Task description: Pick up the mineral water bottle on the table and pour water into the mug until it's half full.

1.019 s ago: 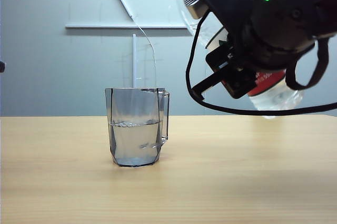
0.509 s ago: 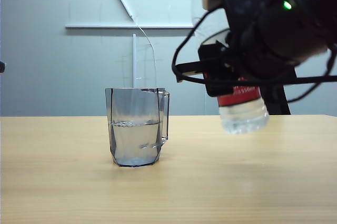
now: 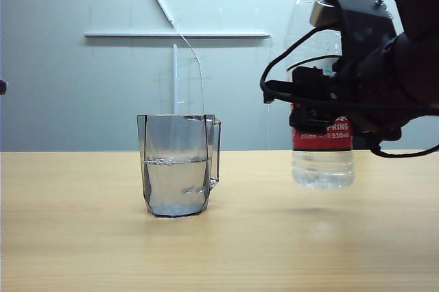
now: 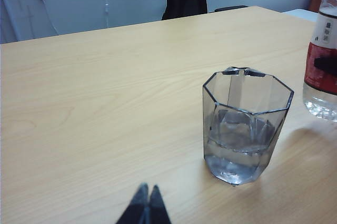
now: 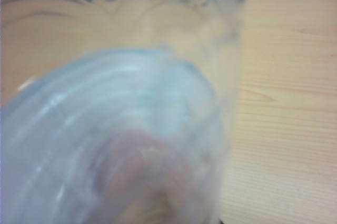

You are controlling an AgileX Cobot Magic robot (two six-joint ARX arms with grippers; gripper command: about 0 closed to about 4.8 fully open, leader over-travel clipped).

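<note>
Table [image 3: 68,237], tan wood-grain, grey wall behind; I see right gripper [image 3: 322,110] grasping upright mineral water bottle [image 3: 322,162] beside half-full mug [image 3: 178,168]; left gripper [image 4: 145,205], fingertips pressed together, appears only in left wrist view.

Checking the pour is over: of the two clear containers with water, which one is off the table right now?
The mineral water bottle, upright in the right gripper, its base above the table. The mug stands on the wood. The left gripper is shut, away from both.

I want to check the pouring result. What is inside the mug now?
The mug holds clear water to about half its height. Nothing else shows inside; the faceted grey walls blur its bottom.
</note>
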